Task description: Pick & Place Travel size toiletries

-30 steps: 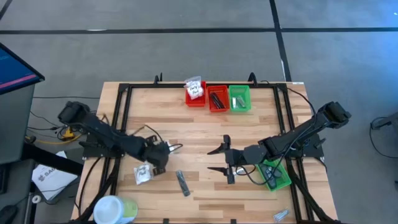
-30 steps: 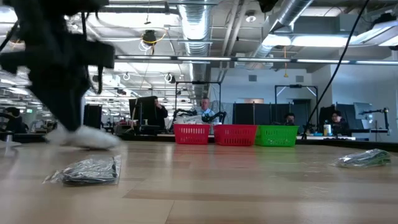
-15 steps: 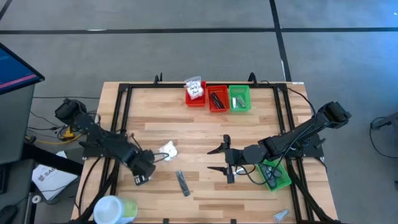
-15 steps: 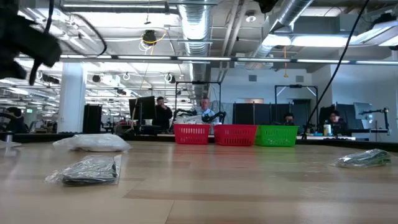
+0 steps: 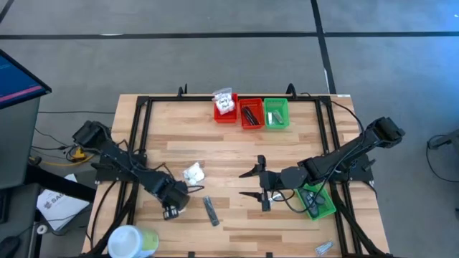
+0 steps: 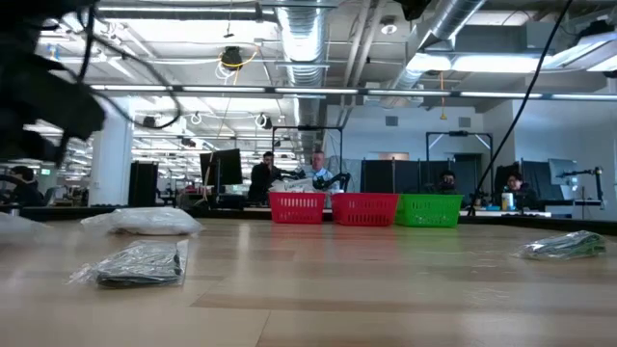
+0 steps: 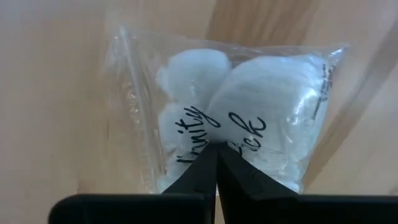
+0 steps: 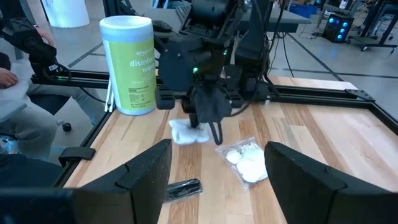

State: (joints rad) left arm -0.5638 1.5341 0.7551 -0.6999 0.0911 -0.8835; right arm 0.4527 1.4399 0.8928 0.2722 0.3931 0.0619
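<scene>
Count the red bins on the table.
2. Both stand at the table's far edge: the left red bin holds a white packet, the right red bin beside it holds dark sticks.

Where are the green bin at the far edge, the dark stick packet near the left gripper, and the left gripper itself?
green bin (image 5: 276, 113): high view, on its inside floor.
dark stick packet (image 5: 210, 211): high view, on its middle.
left gripper (image 7: 216, 163): left wrist view, where the shut fingertips pinch a white packet.
</scene>
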